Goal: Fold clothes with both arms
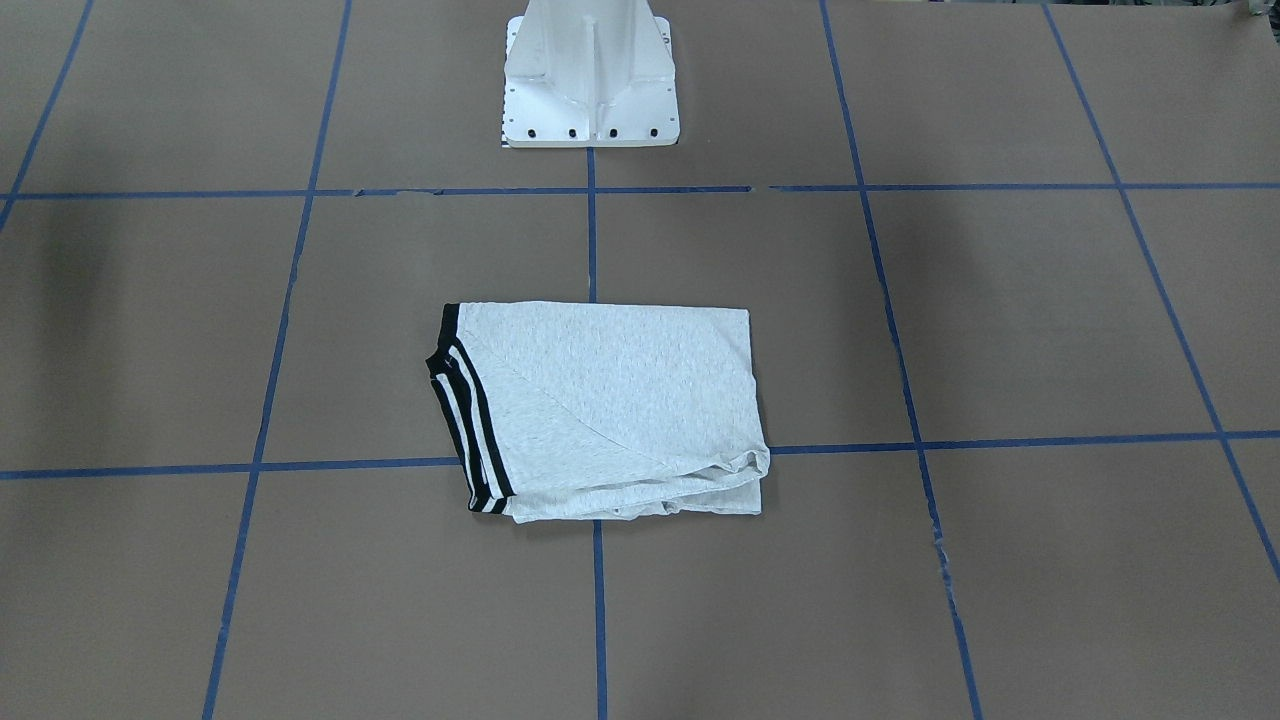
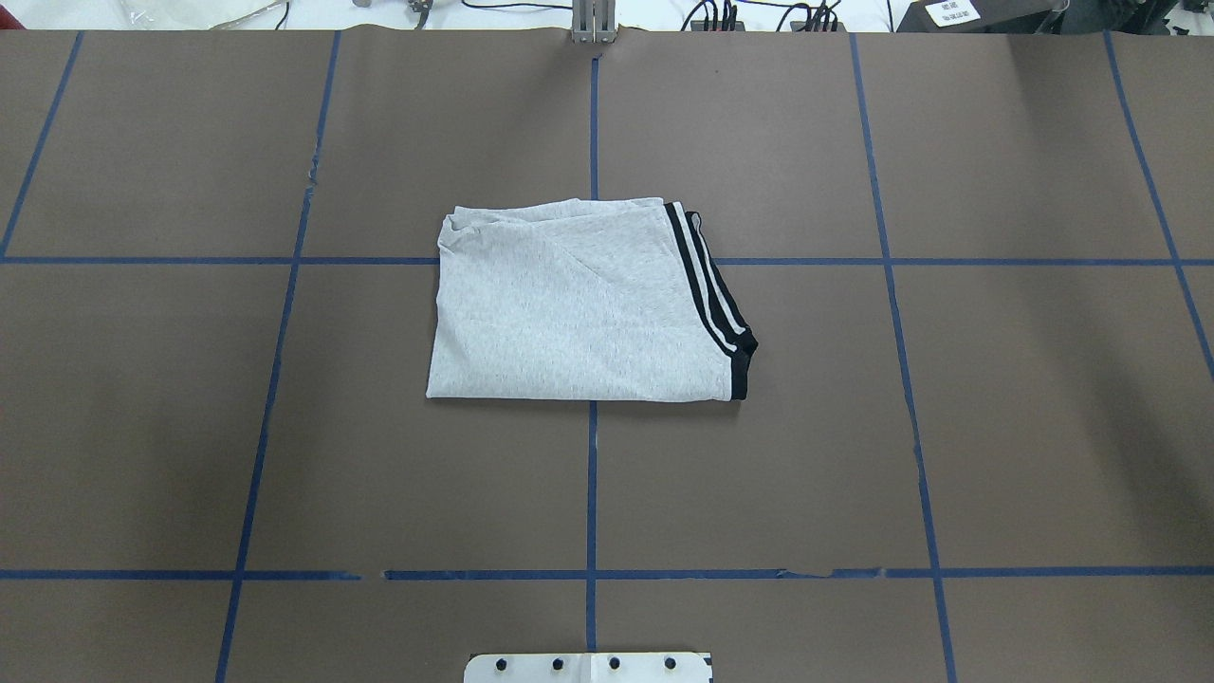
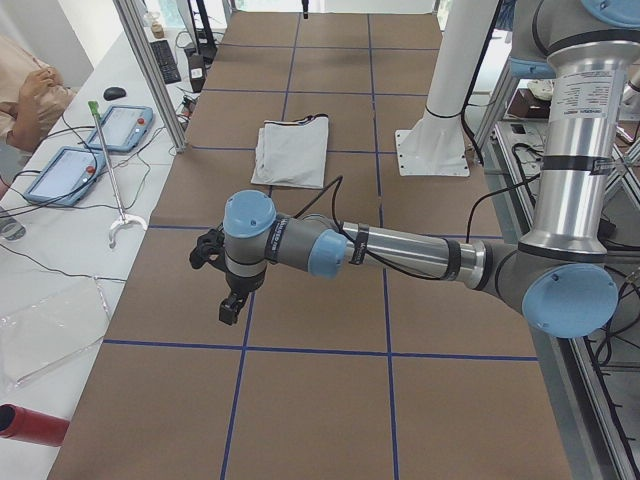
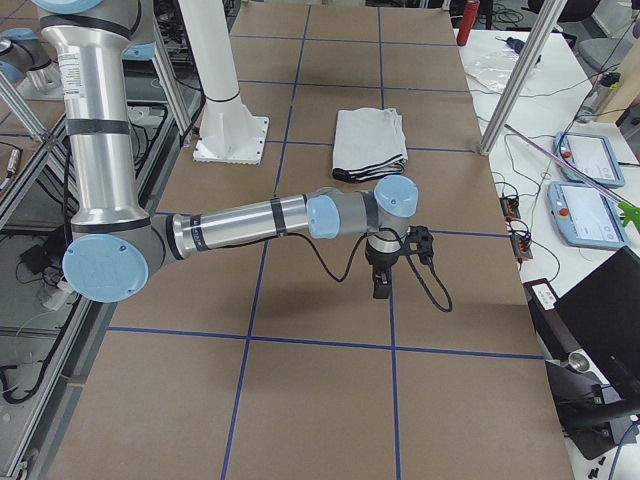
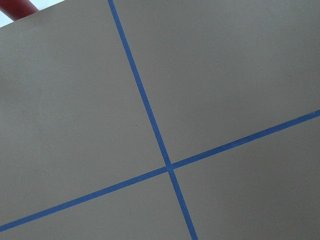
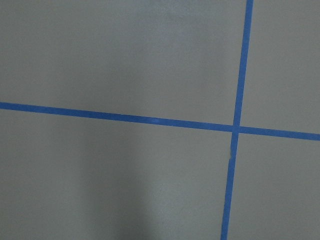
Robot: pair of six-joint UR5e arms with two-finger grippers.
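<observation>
Well clear of folded T-shirt (image 2: 579, 304), left gripper (image 3: 231, 312) and right gripper (image 4: 380, 290) over table (image 3: 320, 400), nothing held, opening cannot be told

Left tool (image 3: 230, 310), right tool (image 4: 380, 288): state unclear.

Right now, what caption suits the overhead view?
Folded grey T-shirt rests alone on the blue-taped brown table.

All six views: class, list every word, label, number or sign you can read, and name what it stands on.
No text in any view is clear enough to quote.
White label on the black box: print too small to read.
Left-arm sticker: blurred.
Right-arm sticker: blurred.
T-shirt: no lettering shows on the folded side.
</observation>
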